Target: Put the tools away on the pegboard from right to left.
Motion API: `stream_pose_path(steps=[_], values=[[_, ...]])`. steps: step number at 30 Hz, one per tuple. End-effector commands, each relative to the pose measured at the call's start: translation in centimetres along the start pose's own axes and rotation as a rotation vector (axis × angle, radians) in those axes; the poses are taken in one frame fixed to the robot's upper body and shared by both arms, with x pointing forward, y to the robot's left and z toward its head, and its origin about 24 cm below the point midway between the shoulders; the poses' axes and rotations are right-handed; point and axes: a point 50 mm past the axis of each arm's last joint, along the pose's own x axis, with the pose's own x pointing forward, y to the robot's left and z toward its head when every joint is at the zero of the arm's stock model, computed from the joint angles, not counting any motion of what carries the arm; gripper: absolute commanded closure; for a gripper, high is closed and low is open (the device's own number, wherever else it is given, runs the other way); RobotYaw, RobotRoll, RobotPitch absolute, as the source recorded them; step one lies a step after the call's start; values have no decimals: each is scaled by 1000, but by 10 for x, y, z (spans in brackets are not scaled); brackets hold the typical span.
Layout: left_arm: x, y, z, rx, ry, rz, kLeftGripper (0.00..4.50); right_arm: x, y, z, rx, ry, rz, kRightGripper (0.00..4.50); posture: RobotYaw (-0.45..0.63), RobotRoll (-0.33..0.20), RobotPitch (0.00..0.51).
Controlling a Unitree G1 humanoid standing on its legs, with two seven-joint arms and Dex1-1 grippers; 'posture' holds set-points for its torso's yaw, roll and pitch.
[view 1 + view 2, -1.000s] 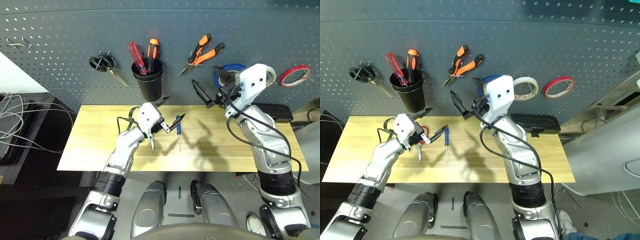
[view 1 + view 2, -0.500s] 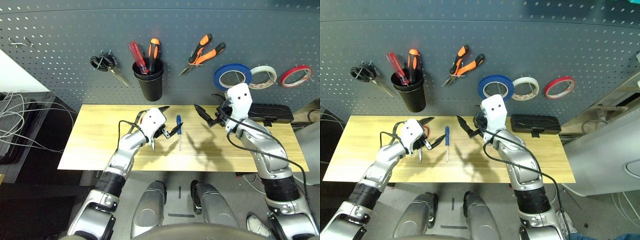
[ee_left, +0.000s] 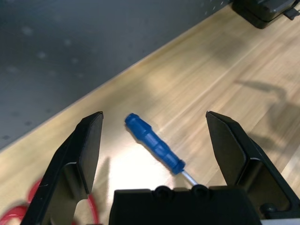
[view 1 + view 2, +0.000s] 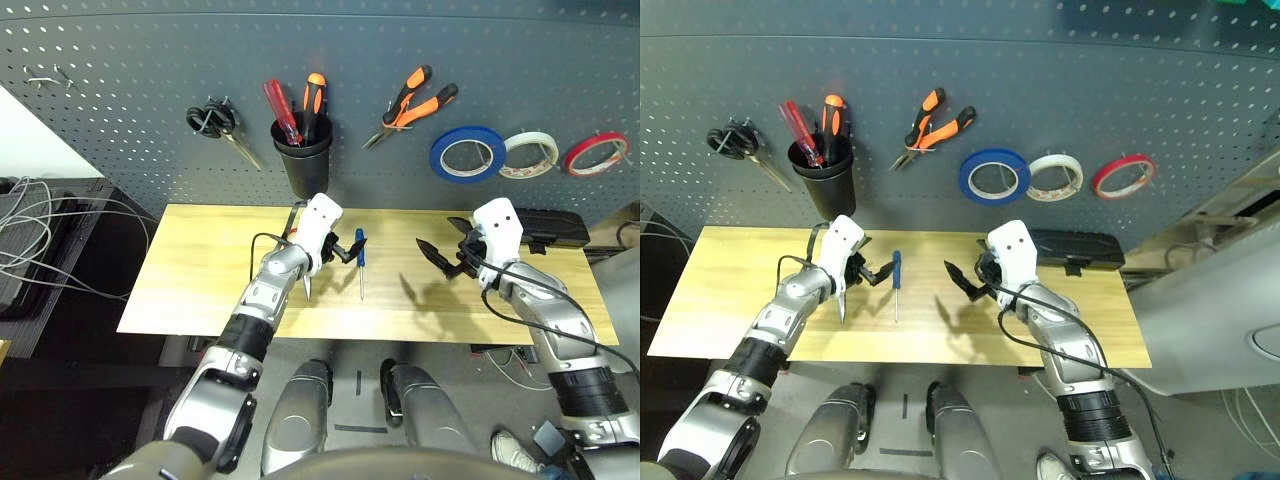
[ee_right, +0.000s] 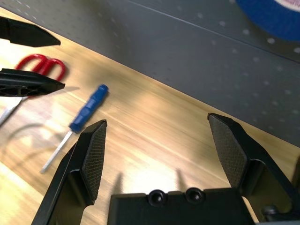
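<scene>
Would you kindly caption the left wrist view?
Open left tool poised over the blue-handled screwdriver on the wooden table.

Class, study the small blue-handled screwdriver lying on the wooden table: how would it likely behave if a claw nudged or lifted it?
The screwdriver looks rigid, with a thin metal shaft. Its rounded, ridged handle suggests it may roll sideways on the smooth table if nudged. It is small and probably light; the open left claw could likely grip the ridges without slipping.

Table: pale wood, smooth, visible grain, slight sheen. Pegboard: matt dark grey, perforated. Screwdriver: ribbed blue plastic handle, bright metal shaft. Cup: black plastic, dull gloss. Right gripper pads: black, fine cross-hatched texture.
</scene>
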Motion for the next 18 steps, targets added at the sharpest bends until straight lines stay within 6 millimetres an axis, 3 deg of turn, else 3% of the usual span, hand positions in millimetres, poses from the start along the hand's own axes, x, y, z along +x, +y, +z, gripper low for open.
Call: stream_pose_path(steps=[1,11,18], values=[[5,-5,-17,-52,118,-4,0,-2,4,-10,3,30,10,34,70,0,250],[28,-6,-20,-91,232,125,0,1,12,-5,16,8,2,34,39,0,249],[40,-20,-24,-81,273,117,0,1,22,0,29,-1,0,34,6,0,271]])
